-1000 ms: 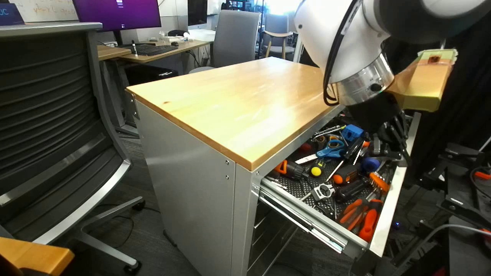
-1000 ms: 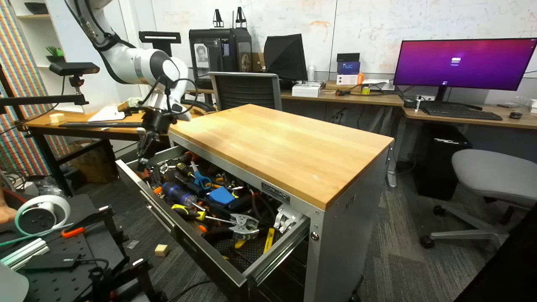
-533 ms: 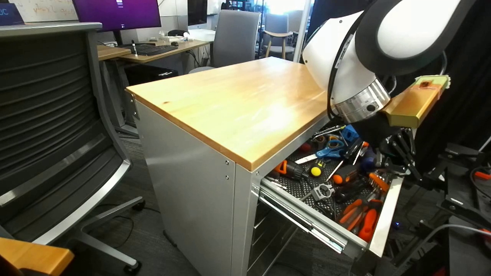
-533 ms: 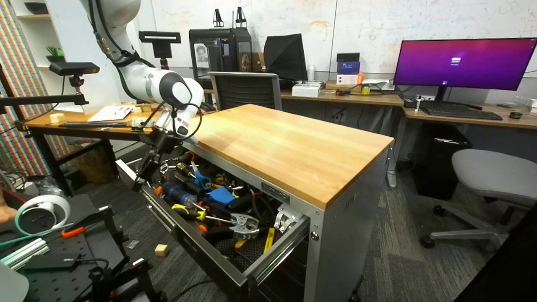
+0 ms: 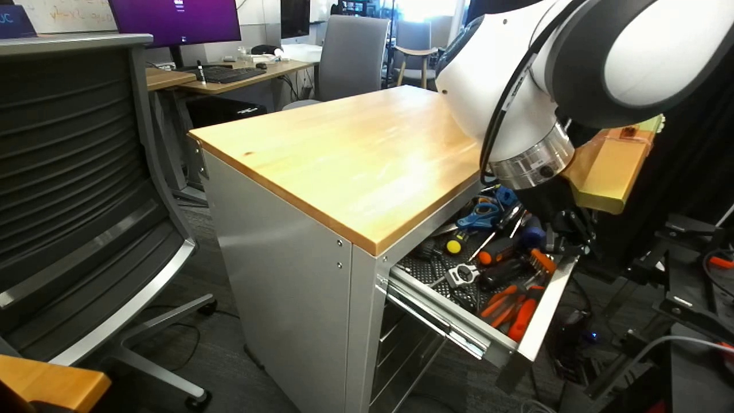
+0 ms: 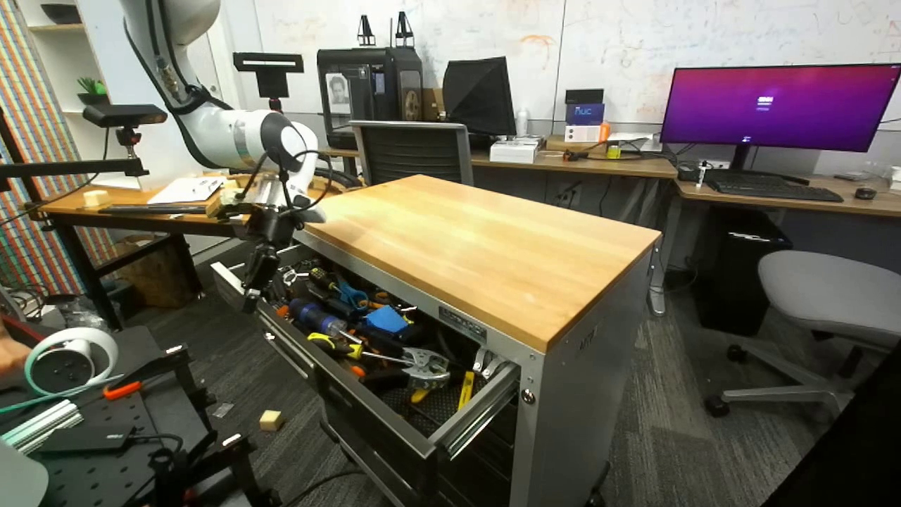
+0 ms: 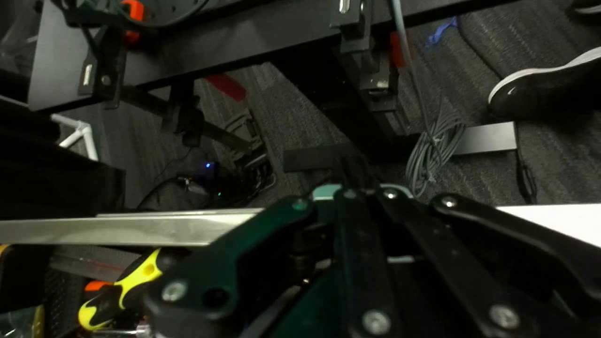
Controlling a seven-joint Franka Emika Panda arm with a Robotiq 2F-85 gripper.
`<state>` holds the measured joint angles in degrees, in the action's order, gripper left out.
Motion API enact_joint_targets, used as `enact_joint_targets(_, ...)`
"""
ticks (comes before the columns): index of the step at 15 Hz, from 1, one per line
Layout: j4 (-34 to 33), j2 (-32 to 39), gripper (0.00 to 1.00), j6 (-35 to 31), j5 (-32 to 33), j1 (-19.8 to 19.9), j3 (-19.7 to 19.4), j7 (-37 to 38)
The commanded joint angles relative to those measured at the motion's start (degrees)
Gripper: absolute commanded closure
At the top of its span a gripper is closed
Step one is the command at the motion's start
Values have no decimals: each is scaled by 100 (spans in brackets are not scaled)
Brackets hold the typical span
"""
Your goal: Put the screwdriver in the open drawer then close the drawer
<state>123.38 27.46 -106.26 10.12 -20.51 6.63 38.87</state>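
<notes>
Since half a second ago the drawer (image 5: 547, 310) has slid partway back toward the grey cabinet (image 5: 281, 258), and the gripper (image 5: 584, 248) has travelled in that direction with it. In an exterior view, the stubby screwdriver (image 5: 457, 243), black with a yellow end, lies inside the drawer just beside the blue-handled scissors (image 5: 473, 221); orange-handled pliers (image 5: 524, 316) lie nearer the drawer's front corner. In an exterior view, the robot arm (image 6: 225, 134) bends down and the gripper points downward at the drawer's front, near its far end; a spring clamp (image 6: 426, 362) lies inside, and the drawer is still well out. In the wrist view, the gripper is clenched, its fingertips together and reaching beyond the drawer's rim; whether they touch it I cannot tell. A yellow-and-black handle (image 7: 134, 279) lies on the rim's inner side. Past the rim, a shoe (image 7: 549, 89) and a coiled grey cable (image 7: 434, 148) show over the carpet (image 7: 291, 112).
</notes>
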Motion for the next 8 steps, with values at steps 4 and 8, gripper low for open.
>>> enact_joint_targets(4,-976,587,100,-457,1595,-435,-205,536)
enact_joint_targets(8,-1198,631,100,-826,2422,-599,-201,724)
